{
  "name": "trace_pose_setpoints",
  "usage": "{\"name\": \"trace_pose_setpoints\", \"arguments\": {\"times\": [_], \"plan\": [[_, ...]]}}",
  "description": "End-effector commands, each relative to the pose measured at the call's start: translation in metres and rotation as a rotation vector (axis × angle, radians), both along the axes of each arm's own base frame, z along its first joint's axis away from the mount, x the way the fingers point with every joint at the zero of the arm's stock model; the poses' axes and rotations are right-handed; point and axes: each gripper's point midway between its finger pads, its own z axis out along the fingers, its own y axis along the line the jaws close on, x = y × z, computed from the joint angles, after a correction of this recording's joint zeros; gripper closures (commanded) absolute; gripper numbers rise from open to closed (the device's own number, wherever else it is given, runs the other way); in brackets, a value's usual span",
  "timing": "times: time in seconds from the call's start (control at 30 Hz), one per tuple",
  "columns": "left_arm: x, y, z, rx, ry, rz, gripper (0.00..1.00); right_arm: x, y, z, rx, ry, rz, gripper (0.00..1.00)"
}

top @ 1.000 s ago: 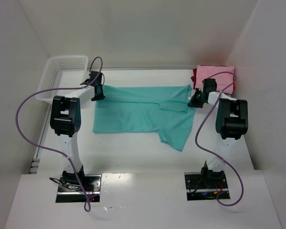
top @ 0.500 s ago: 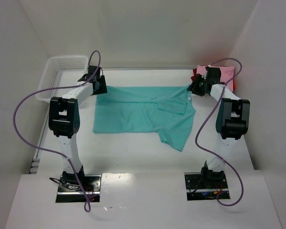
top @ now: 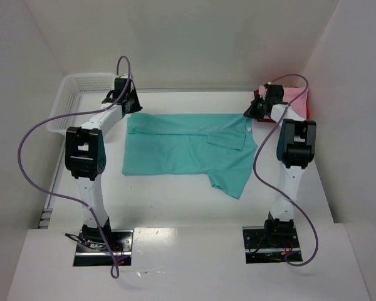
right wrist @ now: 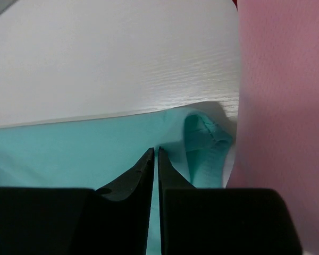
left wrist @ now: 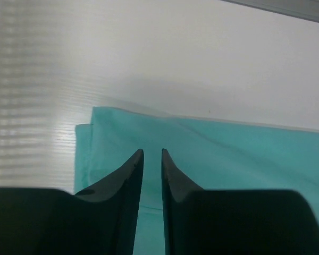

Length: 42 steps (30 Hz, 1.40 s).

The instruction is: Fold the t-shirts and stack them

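Note:
The teal-green t-shirt (top: 182,147) lies mid-table with its far side folded over toward the middle, collar to the right. My left gripper (top: 131,105) is at its far left corner. In the left wrist view (left wrist: 152,151) the fingers stand almost together over the flat cloth (left wrist: 228,154), with nothing lifted. My right gripper (top: 254,111) is at the far right corner, by the collar. In the right wrist view (right wrist: 154,149) its fingers are shut over the teal cloth (right wrist: 69,154). The folded pink shirt (top: 294,95) lies on the red one (top: 309,113) just right of that gripper. The pink shirt also shows at the right of the right wrist view (right wrist: 287,106).
A white mesh basket (top: 81,84) stands at the far left corner, just left of my left gripper. White walls close the table at the back and on both sides. Purple cables loop off both arms.
Both grippers have moved toward the far wall, from inside the shirt's far corners out to its far edge. The shirt's far left corner has shifted slightly left, and the cloth lies flatter.

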Motion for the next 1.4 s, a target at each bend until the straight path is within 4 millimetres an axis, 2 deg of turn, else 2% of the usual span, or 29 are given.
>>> {"name": "trace_pose_setpoints", "arguments": {"times": [0.0,0.03,0.13,0.27,0.37,0.4,0.53,0.8,0.97,1.03,1.07,1.1,1.23,1.3,1.37], "plan": [[0.006,-0.009,-0.023,-0.055,0.029,-0.028,0.82,0.015,0.009,0.002,-0.002,-0.017,0.037,0.91],[0.004,-0.009,-0.025,-0.054,0.039,-0.028,0.83,0.018,0.007,0.005,-0.011,-0.025,0.030,0.91],[0.000,-0.006,-0.042,-0.041,0.083,-0.015,0.84,0.016,-0.001,-0.008,-0.057,0.016,0.008,0.91],[0.004,-0.003,-0.044,-0.029,0.088,-0.001,0.84,0.015,-0.012,-0.014,-0.114,0.032,-0.016,0.91],[0.008,0.000,-0.053,-0.018,0.110,0.024,0.84,0.010,-0.020,-0.018,-0.152,0.056,-0.041,0.91],[0.013,0.003,-0.048,-0.014,0.097,0.034,0.84,0.007,-0.021,-0.021,-0.152,0.065,-0.042,0.91],[0.016,0.010,-0.063,-0.008,0.126,0.067,0.84,0.001,-0.034,-0.018,-0.151,0.066,-0.067,0.91],[0.018,0.020,-0.076,0.034,0.158,0.112,0.83,-0.001,-0.041,-0.021,-0.156,0.072,-0.072,0.91],[0.010,0.025,-0.080,0.054,0.180,0.130,0.83,-0.001,-0.048,-0.022,-0.163,0.074,-0.087,0.91],[0.006,0.027,-0.079,0.055,0.188,0.132,0.82,-0.002,-0.046,-0.021,-0.156,0.073,-0.081,0.87],[0.006,0.030,-0.074,0.052,0.180,0.137,0.78,-0.002,-0.046,-0.021,-0.154,0.072,-0.079,0.80],[0.002,0.029,-0.069,0.046,0.177,0.131,0.66,-0.002,-0.043,-0.020,-0.144,0.070,-0.070,0.73],[0.002,0.032,-0.056,0.057,0.144,0.136,0.46,-0.003,-0.040,-0.013,-0.131,0.059,-0.057,0.69],[0.002,0.034,-0.053,0.063,0.134,0.144,0.44,-0.003,-0.038,-0.007,-0.124,0.048,-0.050,0.66],[0.002,0.036,-0.047,0.071,0.123,0.154,0.43,-0.005,-0.038,-0.011,-0.123,0.058,-0.049,0.66]]}}
